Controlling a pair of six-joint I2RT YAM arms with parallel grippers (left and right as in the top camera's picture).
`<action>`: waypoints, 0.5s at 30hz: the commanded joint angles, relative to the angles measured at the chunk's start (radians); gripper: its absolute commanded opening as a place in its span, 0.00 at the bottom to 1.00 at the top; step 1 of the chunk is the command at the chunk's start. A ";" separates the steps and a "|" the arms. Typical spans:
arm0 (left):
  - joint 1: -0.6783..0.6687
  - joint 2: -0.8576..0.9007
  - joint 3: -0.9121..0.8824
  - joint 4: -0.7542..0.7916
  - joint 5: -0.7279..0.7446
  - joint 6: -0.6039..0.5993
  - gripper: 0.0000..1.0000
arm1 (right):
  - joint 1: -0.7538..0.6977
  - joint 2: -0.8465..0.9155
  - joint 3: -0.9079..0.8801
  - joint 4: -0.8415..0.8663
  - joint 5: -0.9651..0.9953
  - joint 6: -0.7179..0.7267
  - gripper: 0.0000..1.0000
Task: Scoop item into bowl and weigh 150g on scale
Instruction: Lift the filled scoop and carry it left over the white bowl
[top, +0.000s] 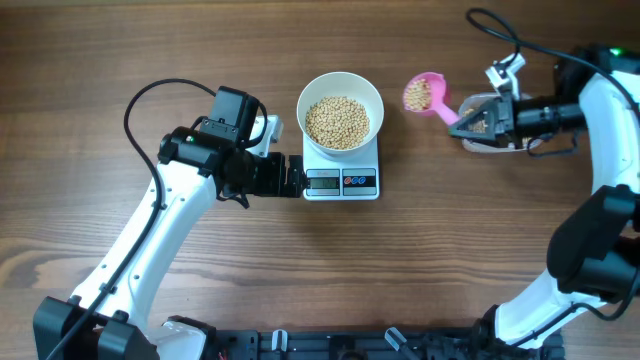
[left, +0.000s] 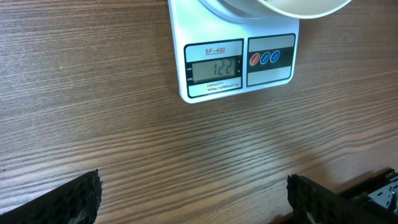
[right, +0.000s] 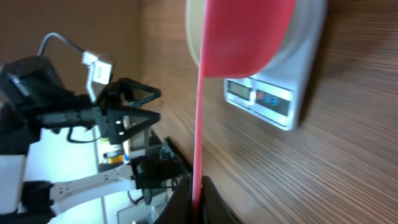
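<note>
A: Status of the weigh-out is wanted.

B: Partly done: round plain white bowl (top: 340, 79) is seated on small white square digital scale (top: 340, 183), mid-table (top: 120, 40), toward the far edge. In it, small round tan-yellow beans (top: 338, 122) are heaped, with the bottom fully covered.

A: Reading?

B: On the scale's front, grey LCD display (left: 214, 70) appears to read 122; a trailing mark is unclear. Target is judged not yet met, so a top-up is needed.

A: Next load?

B: Ready: pink plastic scoop (top: 424, 94) is held between the bowl and the table's right edge, apart from the rim, with a small load of beans in it. Its handle is clamped in the right gripper (top: 478, 122), fingers closed on it. Something clear is glimpsed under that gripper, mostly hidden and not identified.

A: Other arm?

B: Idle: left gripper (top: 292, 178) is placed just beside the scale's left front corner, fingers spread wide, nothing held. The display is framed by its camera.

A: Remaining?

B: Scoop load to be tipped in and the reading checked; excess to be taken out if overshot. Beans look dry and loose and are judged prone to rolling, so a slow pour is advised.
</note>
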 joint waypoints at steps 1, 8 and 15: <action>0.003 0.006 -0.002 0.000 0.008 0.020 1.00 | 0.050 -0.033 0.001 0.007 -0.092 0.004 0.04; 0.003 0.006 -0.002 0.000 0.008 0.020 1.00 | 0.167 -0.033 0.001 0.132 -0.090 0.141 0.04; 0.003 0.006 -0.002 0.000 0.008 0.020 1.00 | 0.264 -0.034 0.056 0.211 0.025 0.239 0.04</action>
